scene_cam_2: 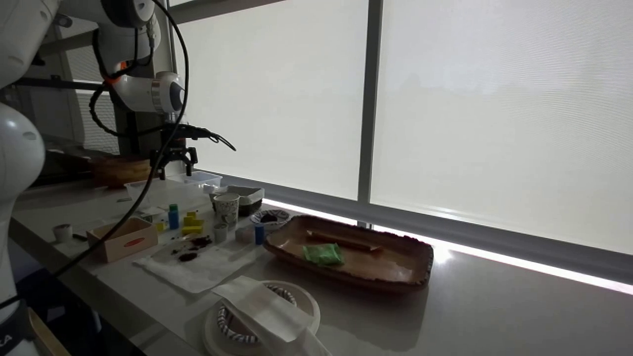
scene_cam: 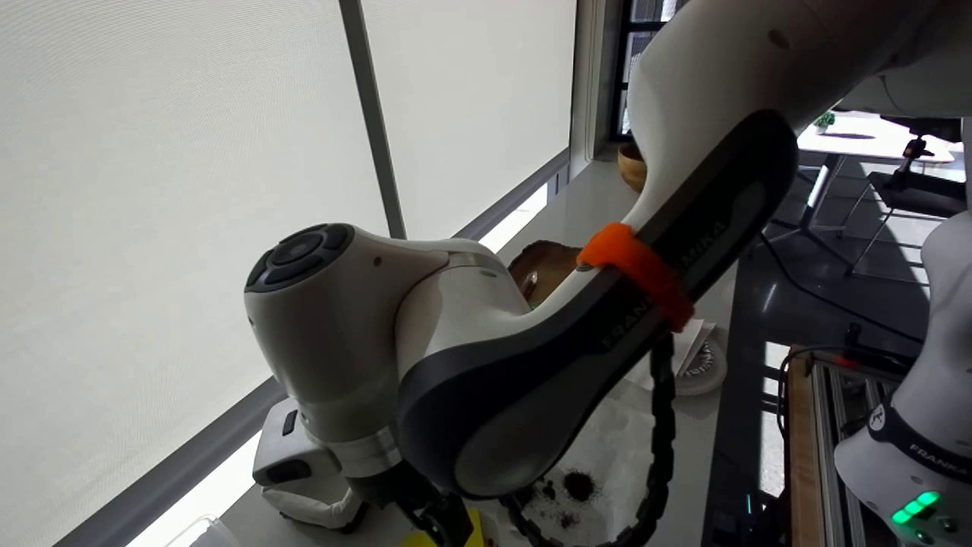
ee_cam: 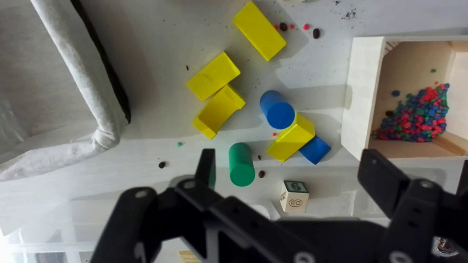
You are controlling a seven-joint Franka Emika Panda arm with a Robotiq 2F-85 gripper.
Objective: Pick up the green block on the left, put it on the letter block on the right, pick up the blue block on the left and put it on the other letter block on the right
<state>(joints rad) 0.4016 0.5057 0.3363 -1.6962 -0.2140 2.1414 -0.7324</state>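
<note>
In an exterior view, "FRAN" and "MIKA" are legible on the arm [scene_cam: 543, 365], "FRANKA" on the base [scene_cam: 900, 475] rightward. In the wrist view, open counter [ee_cam: 157, 120] lies between the cloth-rimmed basket [ee_cam: 77, 69] and the upright green block [ee_cam: 241, 168]; then come the blue block [ee_cam: 279, 111], the gripper [ee_cam: 289, 164] spread wide above, the letter block [ee_cam: 294, 200] showing either 6 or 9, and the wooden box [ee_cam: 356, 91].

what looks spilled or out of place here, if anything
Dark patches on the white sheet in both exterior views look like a spill. In the wrist view, red bits and dark bean-like bits lie loose outside the pale box, while a heap of coloured bits sits inside it, so the loose ones look stray.
</note>
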